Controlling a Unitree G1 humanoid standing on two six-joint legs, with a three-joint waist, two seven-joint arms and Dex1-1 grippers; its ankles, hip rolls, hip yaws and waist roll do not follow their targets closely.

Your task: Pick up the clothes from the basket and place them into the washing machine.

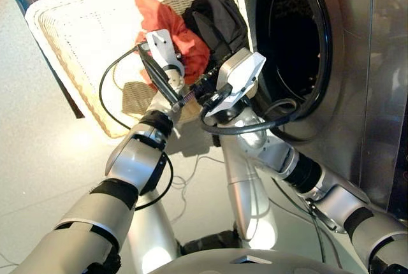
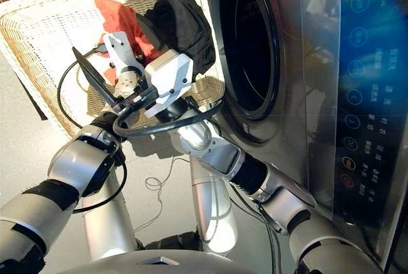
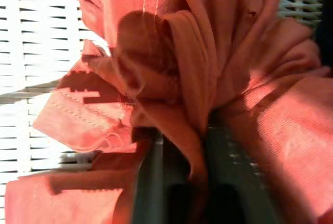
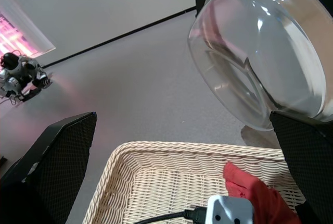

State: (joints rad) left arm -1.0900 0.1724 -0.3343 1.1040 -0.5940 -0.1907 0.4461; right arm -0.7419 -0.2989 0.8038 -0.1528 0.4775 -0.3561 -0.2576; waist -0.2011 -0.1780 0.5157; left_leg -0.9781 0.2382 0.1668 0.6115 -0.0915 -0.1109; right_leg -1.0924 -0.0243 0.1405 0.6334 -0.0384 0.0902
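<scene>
The cream wicker basket (image 1: 83, 25) sits tilted beside the washing machine (image 1: 357, 64), whose round drum mouth (image 1: 290, 38) is open and dark. An orange-red garment (image 1: 164, 19) and a black garment (image 1: 217, 13) lie in the basket's corner nearest the drum. My left gripper (image 3: 188, 174) is down in the basket, shut on a fold of the orange-red garment (image 3: 218, 52). Close beside it hovers my right gripper (image 4: 182, 125), open and empty, its fingers spread wide over the basket rim (image 4: 171, 151). The glass door (image 4: 260, 52) stands swung open beyond the basket.
Black cables (image 1: 108, 89) loop around both wrists above the basket. A glossy dark control panel (image 2: 363, 95) fills the right side. Grey floor (image 4: 130, 67) stretches beyond the basket, with a small machine (image 4: 18, 75) far off.
</scene>
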